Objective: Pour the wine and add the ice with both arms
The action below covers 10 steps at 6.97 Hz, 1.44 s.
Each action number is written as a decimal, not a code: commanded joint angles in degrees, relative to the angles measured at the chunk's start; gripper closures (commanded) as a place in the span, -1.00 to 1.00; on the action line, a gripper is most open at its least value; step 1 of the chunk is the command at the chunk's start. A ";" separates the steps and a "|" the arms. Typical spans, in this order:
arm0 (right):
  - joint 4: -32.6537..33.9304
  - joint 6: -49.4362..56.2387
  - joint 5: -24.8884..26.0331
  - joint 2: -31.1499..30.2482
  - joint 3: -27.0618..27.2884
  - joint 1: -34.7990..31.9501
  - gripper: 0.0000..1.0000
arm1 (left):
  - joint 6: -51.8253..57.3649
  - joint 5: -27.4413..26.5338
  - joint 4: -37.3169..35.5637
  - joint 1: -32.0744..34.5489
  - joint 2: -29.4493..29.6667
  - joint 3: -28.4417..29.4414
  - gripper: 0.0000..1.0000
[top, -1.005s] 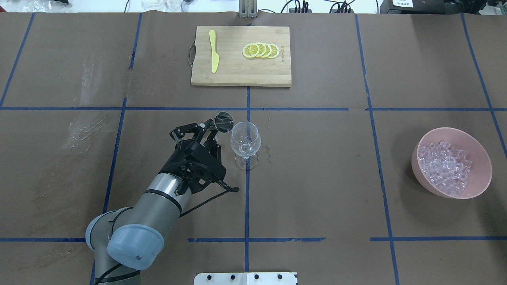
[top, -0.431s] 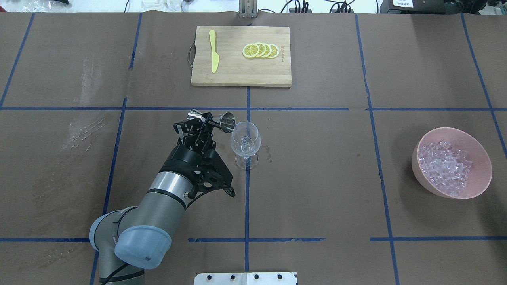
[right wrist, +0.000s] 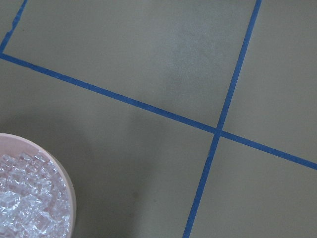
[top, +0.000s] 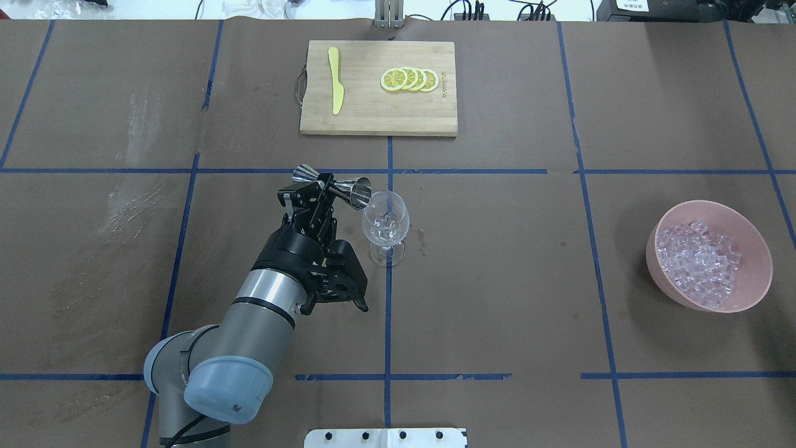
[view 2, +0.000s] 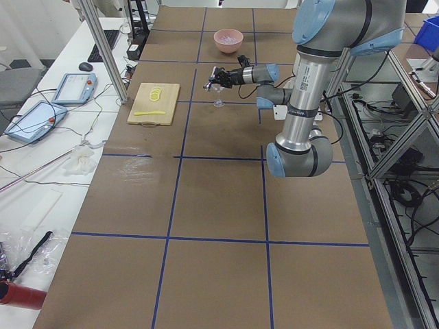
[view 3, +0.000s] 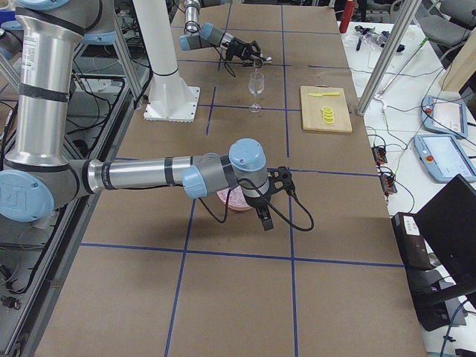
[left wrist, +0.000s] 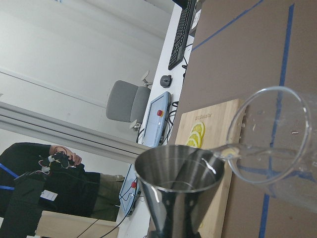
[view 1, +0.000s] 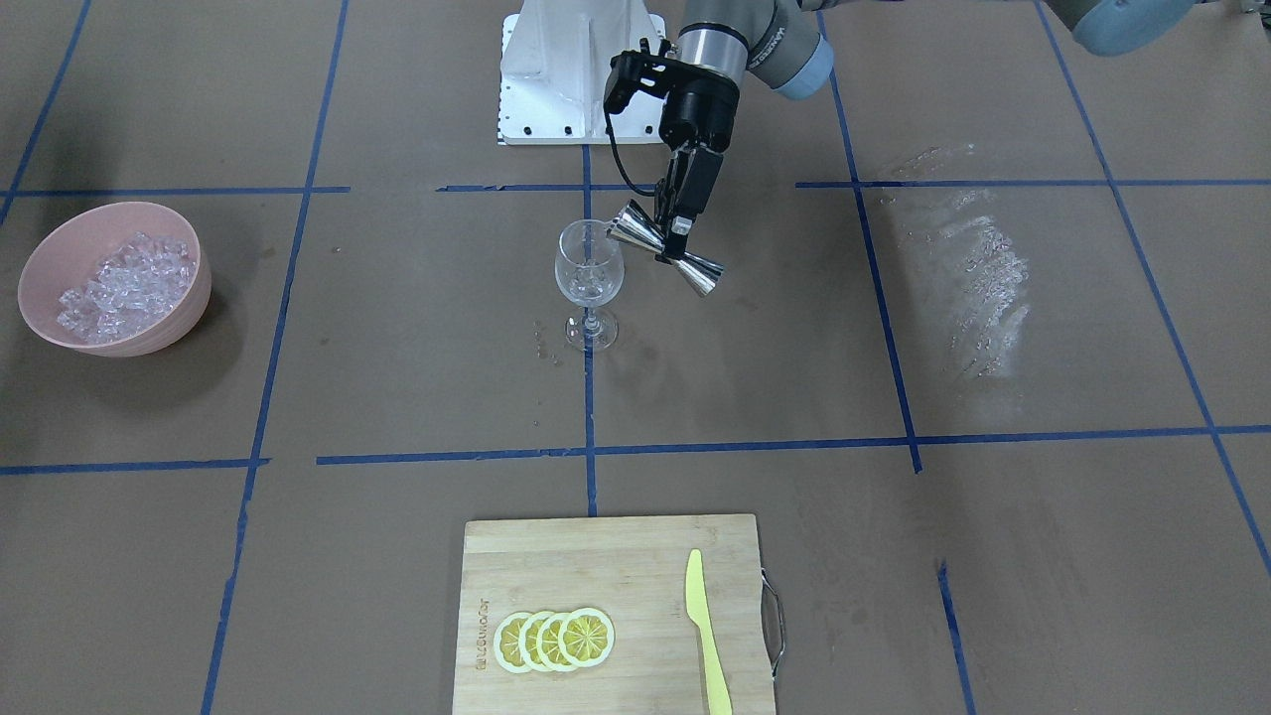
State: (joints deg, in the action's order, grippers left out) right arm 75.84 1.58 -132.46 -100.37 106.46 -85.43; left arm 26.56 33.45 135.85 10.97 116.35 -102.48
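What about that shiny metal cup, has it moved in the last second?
Yes. The metal cup has tipped onto its side, mouth at the wine glass rim, its other end swung out to the blue tape line beyond.

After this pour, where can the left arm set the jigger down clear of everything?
Bare: the table on the robot's left of the left gripper, and between wine glass and pink bowl. Crowded: at the glass rim, where the jigger tips.

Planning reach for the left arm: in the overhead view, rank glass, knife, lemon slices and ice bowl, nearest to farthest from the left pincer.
1. Glass, just right of the left pincer and jigger.
2. Knife, ahead on the board.
3. Lemon slices, board's right half.
4. Ice bowl, far right.
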 commanded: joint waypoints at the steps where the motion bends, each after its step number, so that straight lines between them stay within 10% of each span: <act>1: 0.01 0.09 -0.08 0.00 -0.29 0.00 -1.00 | 6.63 -0.93 0.03 -0.07 0.80 0.09 1.00; 10: -0.08 0.00 -0.08 0.08 -0.47 0.00 -1.00 | 19.59 -2.95 3.44 0.10 2.30 0.17 1.00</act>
State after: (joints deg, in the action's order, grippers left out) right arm 75.81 1.65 -132.54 -100.36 106.00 -85.43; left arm 46.14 30.50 137.69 10.91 118.71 -102.38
